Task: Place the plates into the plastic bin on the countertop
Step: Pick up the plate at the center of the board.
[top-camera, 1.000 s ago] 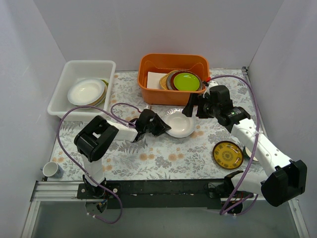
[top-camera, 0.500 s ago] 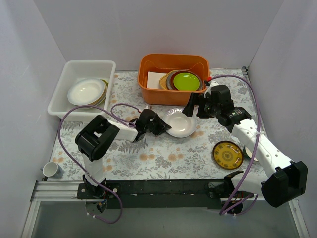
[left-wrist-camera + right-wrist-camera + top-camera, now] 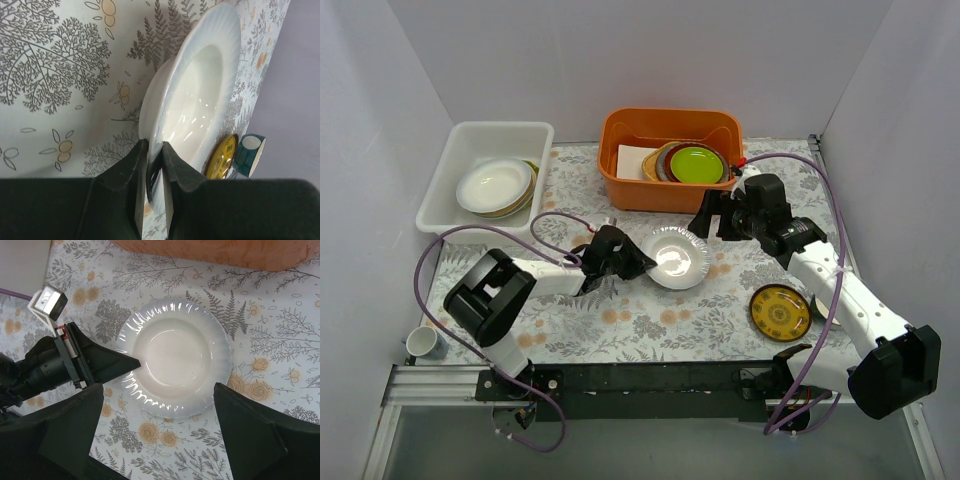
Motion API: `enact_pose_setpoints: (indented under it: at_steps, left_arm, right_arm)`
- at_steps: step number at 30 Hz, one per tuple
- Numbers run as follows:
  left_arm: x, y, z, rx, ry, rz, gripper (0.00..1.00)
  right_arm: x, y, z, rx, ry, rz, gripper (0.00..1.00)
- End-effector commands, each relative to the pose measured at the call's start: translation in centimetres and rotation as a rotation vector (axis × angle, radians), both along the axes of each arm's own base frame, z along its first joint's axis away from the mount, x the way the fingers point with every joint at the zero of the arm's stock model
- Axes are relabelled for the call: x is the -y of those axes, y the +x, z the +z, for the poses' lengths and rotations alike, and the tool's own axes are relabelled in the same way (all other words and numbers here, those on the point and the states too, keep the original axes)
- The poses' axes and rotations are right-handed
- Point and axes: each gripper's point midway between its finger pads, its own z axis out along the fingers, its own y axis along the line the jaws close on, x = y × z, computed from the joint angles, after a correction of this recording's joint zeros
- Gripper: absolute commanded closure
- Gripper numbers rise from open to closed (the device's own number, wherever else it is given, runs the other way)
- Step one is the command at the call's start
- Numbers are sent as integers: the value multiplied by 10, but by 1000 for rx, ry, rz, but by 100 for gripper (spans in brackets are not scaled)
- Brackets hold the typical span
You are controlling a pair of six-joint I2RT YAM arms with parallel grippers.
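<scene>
The left hand (image 3: 636, 262) is pinching the left rim of the white plate (image 3: 675, 257), near the middle of the worktop (image 3: 650, 320). The plastic bin (image 3: 432, 212) is lying off to that hand's left and farther back, so the left arm is the nearer one. The right hand (image 3: 708, 213) is hanging wide open just by the plate, holding nothing.

Lit brightly and evenly from above in all 3 views. Only soft, faint shadows on the tabletop (image 3: 650, 320). Small glare streaks across the glossy white plate (image 3: 675, 258). Sharp overhead; up close, dark left tool (image 3: 154, 146) underexposed and slightly soft at the near edge.
</scene>
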Motion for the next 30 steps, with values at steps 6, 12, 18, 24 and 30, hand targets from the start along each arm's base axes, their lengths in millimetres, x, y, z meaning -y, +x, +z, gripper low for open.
enact_pose_setpoints:
  at_steps: [6,12,18,24,30]
  left_arm:
    - [2,-1,88,146,-127,17,100]
    - [-4,-16,108,144,-149,12,100]
    - [-18,-31,133,185,-164,38,100]
    - [-43,-29,150,247,-102,113,100]
    - [-50,-19,171,291,-40,142,100]
  right_arm:
    - [-3,4,14,60,32,9,2]
    - [-1,5,16,66,34,-3,2]
    - [1,5,20,80,41,-14,2]
    - [1,4,19,82,44,-19,2]
    - [4,4,24,93,46,-32,2]
